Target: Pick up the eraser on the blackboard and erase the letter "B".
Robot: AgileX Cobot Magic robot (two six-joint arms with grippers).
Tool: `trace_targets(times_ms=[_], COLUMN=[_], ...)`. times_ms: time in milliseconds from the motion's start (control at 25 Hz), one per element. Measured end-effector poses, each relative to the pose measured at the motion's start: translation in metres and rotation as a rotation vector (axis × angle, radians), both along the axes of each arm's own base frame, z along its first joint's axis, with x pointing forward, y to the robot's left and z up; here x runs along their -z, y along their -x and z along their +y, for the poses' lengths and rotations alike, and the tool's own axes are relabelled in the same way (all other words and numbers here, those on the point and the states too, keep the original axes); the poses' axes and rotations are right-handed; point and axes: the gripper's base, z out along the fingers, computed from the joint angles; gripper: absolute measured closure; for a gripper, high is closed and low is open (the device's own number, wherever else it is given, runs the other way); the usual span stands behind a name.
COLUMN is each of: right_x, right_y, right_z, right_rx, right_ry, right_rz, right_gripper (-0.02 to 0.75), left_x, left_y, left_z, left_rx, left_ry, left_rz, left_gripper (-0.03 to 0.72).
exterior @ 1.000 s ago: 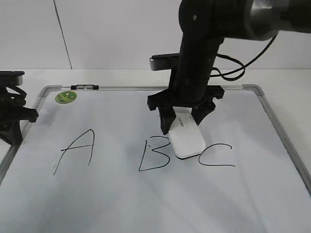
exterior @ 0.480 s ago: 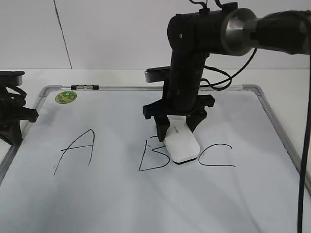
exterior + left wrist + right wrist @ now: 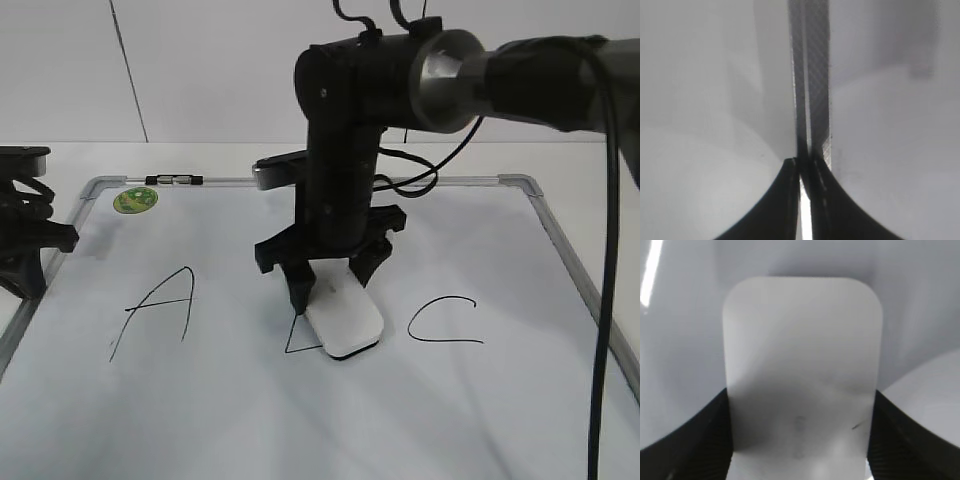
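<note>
My right gripper (image 3: 330,286) is shut on the white eraser (image 3: 343,322) and presses it flat on the blackboard (image 3: 480,420), over the spot of the letter "B". Only a thin left stroke and bottom stroke of the "B" (image 3: 299,350) still show beside the eraser. In the right wrist view the eraser (image 3: 800,365) fills the frame between my two dark fingers (image 3: 697,445), with the gripper (image 3: 800,445) clamped on its sides. My left gripper (image 3: 25,250) rests at the board's left edge; in its own view (image 3: 803,200) the jaws are together and empty.
The letter "A" (image 3: 152,310) is left of the eraser and the "C" (image 3: 445,322) right of it. A round green sticker (image 3: 135,200) sits at the board's far left corner. The silver frame (image 3: 810,75) runs up the left wrist view.
My right gripper has slid the eraser leftward and slightly nearer across the "B". The letter's curved right part is gone; only its left and bottom strokes remain. The left arm has not moved.
</note>
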Motion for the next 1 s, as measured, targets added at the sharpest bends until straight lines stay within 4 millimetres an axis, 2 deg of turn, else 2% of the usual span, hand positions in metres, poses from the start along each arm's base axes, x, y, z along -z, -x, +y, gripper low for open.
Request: trace_targets(times_ms=[320, 480, 760, 880, 1000], right_x=[0.001, 0.003, 0.003, 0.003, 0.003], right_y=[0.045, 0.054, 0.043, 0.025, 0.002], right_z=[0.054, 0.063, 0.052, 0.033, 0.004], right_rx=[-0.150, -0.185, -0.140, -0.074, 0.022], right_ry=[-0.013, -0.009, 0.004, 0.002, 0.004], right_rz=[0.011, 0.013, 0.007, 0.007, 0.005], right_gripper=[0.207, 0.207, 0.207, 0.207, 0.207], left_x=[0.000, 0.000, 0.000, 0.000, 0.000], left_y=[0.000, 0.000, 0.000, -0.001, -0.001], left_z=[0.000, 0.000, 0.000, 0.000, -0.001], left_rx=[0.000, 0.000, -0.001, -0.004, -0.005], left_ry=[0.000, 0.000, 0.002, 0.005, 0.006], left_rz=[0.000, 0.000, -0.002, -0.009, -0.011], left_gripper=[0.669, 0.669, 0.669, 0.669, 0.669])
